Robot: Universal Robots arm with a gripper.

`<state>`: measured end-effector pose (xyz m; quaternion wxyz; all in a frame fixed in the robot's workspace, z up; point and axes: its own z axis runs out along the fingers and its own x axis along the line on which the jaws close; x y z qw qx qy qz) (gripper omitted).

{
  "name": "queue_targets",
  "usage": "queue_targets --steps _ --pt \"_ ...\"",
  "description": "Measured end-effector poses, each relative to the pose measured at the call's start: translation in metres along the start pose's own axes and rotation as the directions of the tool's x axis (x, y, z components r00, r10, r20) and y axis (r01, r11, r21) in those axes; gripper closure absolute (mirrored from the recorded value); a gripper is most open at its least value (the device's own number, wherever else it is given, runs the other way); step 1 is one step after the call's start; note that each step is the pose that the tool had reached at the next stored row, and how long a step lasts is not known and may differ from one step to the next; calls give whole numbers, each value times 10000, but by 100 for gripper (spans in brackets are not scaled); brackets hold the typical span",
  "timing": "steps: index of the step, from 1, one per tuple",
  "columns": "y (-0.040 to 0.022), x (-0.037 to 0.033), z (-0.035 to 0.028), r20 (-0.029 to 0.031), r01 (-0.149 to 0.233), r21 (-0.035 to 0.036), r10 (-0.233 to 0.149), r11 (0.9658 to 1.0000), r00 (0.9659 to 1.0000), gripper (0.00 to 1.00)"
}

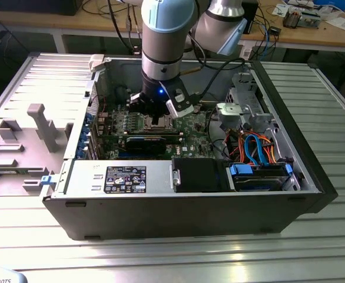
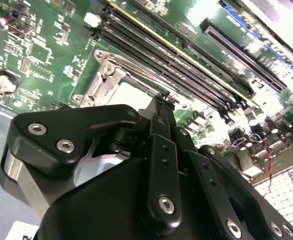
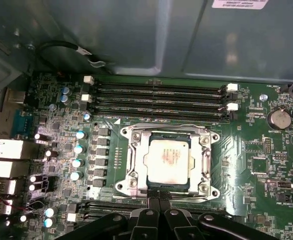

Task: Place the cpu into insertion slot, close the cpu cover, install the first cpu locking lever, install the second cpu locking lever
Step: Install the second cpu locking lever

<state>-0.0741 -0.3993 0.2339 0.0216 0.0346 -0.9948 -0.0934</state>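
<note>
In the first wrist view, the cpu (image 3: 168, 159) sits in the insertion slot (image 3: 167, 161) at the centre of the frame, and the cpu cover (image 3: 136, 160) lies flat around it as a silver frame. The gripper (image 3: 156, 200) is at the lower centre, with its fingers pressed together at the slot's near edge. In the exterior view, the arm (image 1: 163, 41) reaches down into the open computer case (image 1: 184, 200) over the green board (image 1: 190, 125).
</note>
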Motion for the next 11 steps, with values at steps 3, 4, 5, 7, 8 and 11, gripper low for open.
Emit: queue_targets --steps 3,4,5,7,8,11 --pt "113 -57 20 -69 -15 47 16 10000 10000 89" --pt "153 -68 27 -79 -18 68 18 10000 10000 89" --pt "202 -83 35 -96 -23 109 24 9999 10000 89" --pt "277 -111 49 -124 -31 192 33 9998 9999 89" --pt "306 -124 54 -135 -34 231 38 9997 9999 89" --pt "348 -152 52 -158 -46 418 52 9991 9999 89"
